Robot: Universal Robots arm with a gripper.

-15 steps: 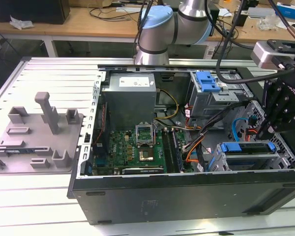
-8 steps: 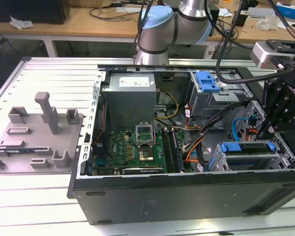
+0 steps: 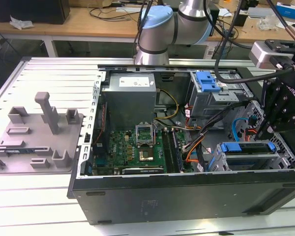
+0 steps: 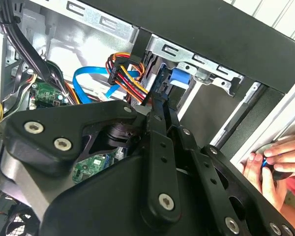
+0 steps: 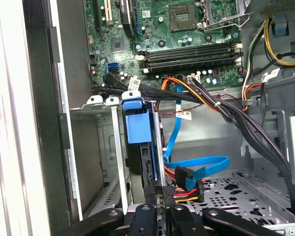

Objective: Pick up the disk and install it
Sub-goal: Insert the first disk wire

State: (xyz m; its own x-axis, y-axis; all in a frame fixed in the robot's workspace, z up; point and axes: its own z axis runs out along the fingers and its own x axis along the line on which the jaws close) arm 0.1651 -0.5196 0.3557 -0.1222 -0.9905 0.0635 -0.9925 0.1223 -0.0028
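The disk (image 3: 246, 147) sits edge-up in the drive bay at the front corner of the open computer case, on the exterior view's right, with its blue carrier bracket along the top. In the first wrist view the blue bracket of the disk (image 5: 137, 125) stands between the bay's metal rails. In the second wrist view its blue end (image 4: 179, 77) shows at the bay mouth. My black gripper (image 3: 265, 129) hangs over the disk's right end. Seen from the first wrist view, the gripper (image 5: 159, 209) is shut on the disk's near edge, and the second wrist view shows the gripper (image 4: 160, 105) with both fingers close together.
A grey power-supply box (image 3: 130, 98) and the motherboard (image 3: 137, 147) fill the case's left. A second blue bracket (image 3: 206, 81) tops the rear drive cage. Blue data cable (image 5: 196, 164) and power wires (image 5: 184, 189) lie beside the bay. A person's hand (image 4: 278, 157) rests outside the case wall.
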